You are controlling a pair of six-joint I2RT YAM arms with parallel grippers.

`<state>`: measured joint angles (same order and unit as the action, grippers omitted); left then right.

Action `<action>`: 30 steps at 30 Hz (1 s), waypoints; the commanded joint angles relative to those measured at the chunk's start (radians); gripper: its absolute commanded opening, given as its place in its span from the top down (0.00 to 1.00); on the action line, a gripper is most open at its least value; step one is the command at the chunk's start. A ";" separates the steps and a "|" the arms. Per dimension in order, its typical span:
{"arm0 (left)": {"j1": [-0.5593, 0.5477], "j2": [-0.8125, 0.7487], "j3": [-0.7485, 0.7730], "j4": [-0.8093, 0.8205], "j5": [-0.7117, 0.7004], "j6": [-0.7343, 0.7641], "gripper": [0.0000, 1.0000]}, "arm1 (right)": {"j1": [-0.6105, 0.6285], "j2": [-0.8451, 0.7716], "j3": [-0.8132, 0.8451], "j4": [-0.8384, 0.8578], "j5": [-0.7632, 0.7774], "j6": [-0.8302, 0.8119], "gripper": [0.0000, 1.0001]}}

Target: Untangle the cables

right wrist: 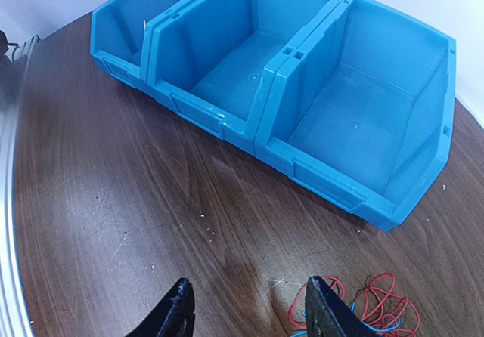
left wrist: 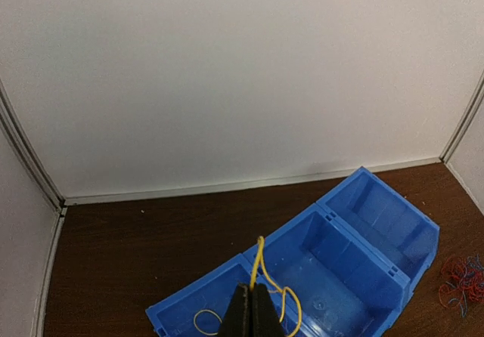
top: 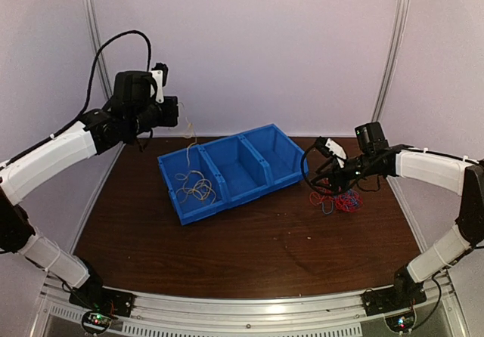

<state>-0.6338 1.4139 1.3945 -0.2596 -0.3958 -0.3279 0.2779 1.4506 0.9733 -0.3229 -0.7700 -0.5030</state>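
My left gripper [top: 180, 118] is raised above the table's far left and shut on a yellow cable [top: 189, 144]. That cable hangs down into the left compartment of the blue bin [top: 198, 211], where more yellow loops [top: 195, 187] lie. In the left wrist view the fingertips [left wrist: 243, 307] pinch the yellow cable [left wrist: 259, 261] over the bin [left wrist: 393, 224]. A red and blue tangle of cables [top: 338, 199] lies on the table right of the bin. My right gripper [top: 316, 177] hovers low at its left edge, open and holding nothing. In the right wrist view the right gripper [right wrist: 249, 310] has the tangle [right wrist: 382, 307] just beyond its right finger.
The bin [right wrist: 333, 182] has three compartments; the middle and right ones hold no cables. White walls close the back and sides of the brown wooden table [top: 249, 254]. A metal rail [top: 249, 307] runs along the near edge.
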 commanded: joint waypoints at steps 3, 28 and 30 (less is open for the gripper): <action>0.008 0.047 -0.104 0.044 0.053 -0.061 1.00 | -0.003 -0.001 -0.006 0.003 0.018 -0.019 0.49; 0.009 0.379 -0.107 -0.021 0.106 -0.214 1.00 | -0.003 -0.036 -0.010 -0.024 0.008 -0.060 0.49; 0.008 0.400 -0.105 -0.018 0.124 -0.214 1.00 | -0.004 -0.035 -0.012 -0.025 0.008 -0.061 0.49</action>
<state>-0.6334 1.7943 1.2587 -0.2981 -0.3126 -0.5251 0.2779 1.4437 0.9733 -0.3405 -0.7620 -0.5529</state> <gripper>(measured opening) 0.012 0.509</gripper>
